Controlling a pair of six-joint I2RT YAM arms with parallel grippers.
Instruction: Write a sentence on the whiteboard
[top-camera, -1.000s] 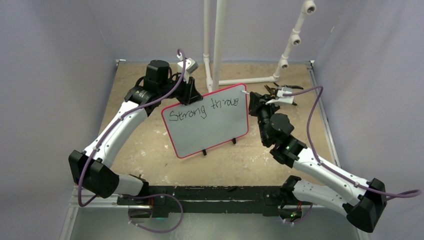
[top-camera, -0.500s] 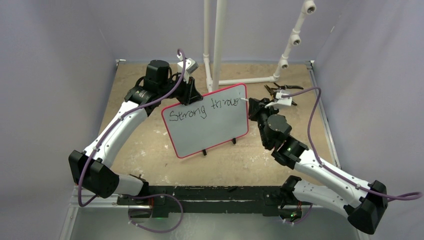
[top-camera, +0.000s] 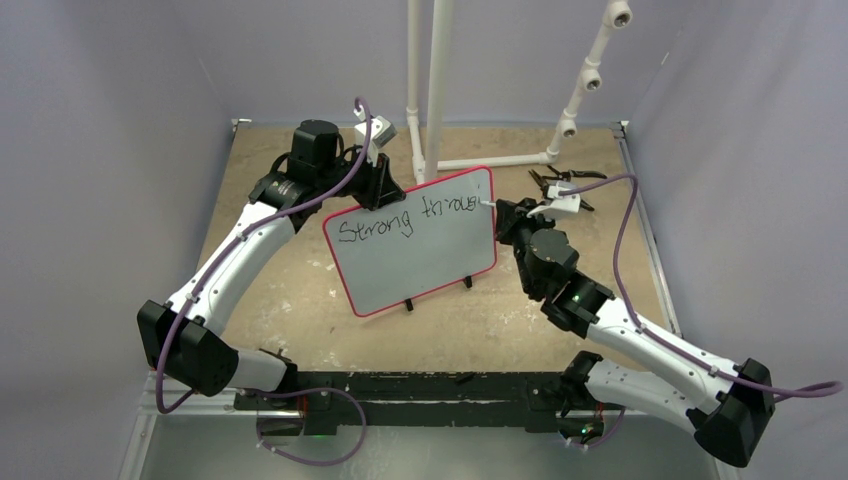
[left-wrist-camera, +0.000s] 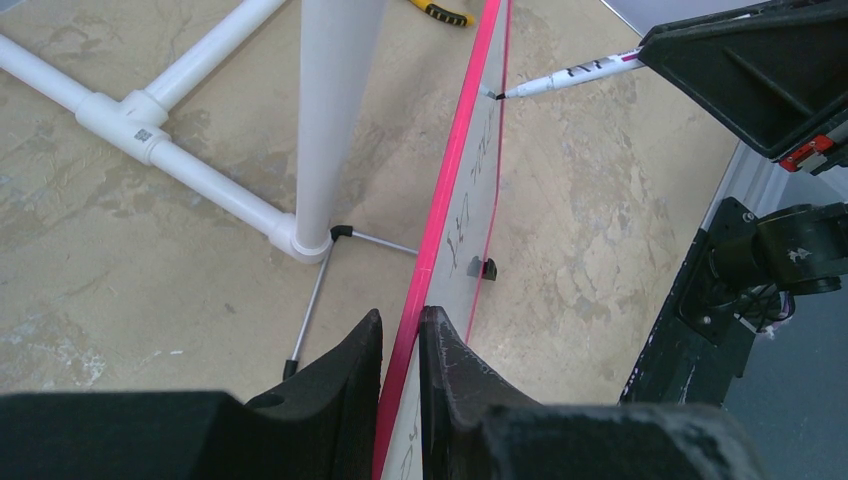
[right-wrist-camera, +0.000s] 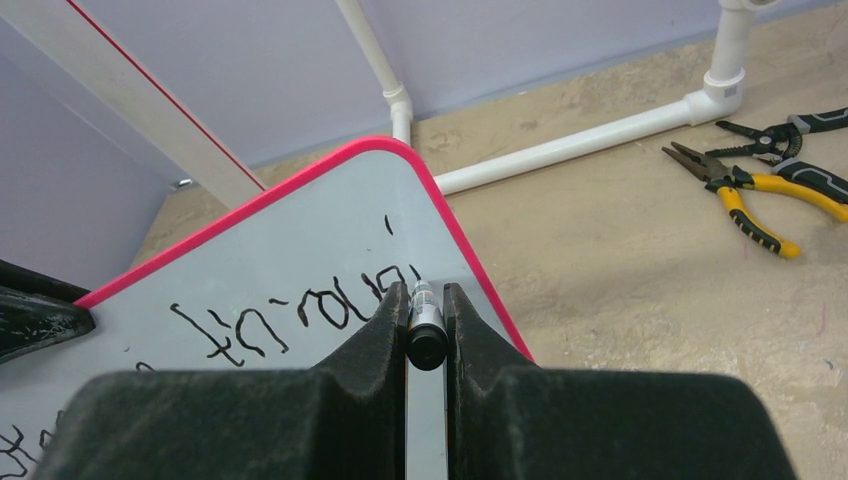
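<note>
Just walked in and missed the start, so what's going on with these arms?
The left gripper pinches the top edge of the whiteboard, steadying it upright. The right gripper holds a marker with its tip at the board's upper right corner. The sentence reads "Strong throu" so far.

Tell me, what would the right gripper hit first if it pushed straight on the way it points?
The pale grey whiteboard with a red border: the black marker clamped in the right gripper appears to touch its face near the upper corner.
</note>
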